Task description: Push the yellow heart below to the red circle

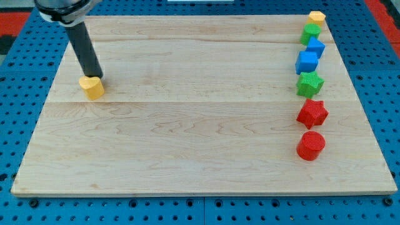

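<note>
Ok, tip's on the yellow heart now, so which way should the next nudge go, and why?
Probably reposition my tip round to the view's left of the yellow heart, then push toward the view's lower right. The tip sits at the heart's top edge, so pushing on only drives it down the view, while the red circle lies far across the board at the right, near the bottom.
</note>
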Controlling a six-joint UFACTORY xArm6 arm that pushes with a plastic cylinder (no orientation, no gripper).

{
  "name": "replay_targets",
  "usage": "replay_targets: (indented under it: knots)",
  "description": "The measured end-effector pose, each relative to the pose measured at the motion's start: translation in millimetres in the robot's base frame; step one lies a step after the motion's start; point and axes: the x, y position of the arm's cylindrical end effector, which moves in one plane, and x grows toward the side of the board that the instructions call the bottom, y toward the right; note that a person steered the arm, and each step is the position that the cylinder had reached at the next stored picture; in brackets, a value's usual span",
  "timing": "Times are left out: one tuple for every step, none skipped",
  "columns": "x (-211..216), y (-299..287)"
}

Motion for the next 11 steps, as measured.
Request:
replay_targets:
  knots:
    - [16, -27]
    - [57, 6]
    - [56, 34]
    - [28, 5]
    - [17, 12]
    - [17, 74]
    - [17, 141]
    - [27, 212]
    - [50, 256]
    - [83, 276]
    - [117, 292]
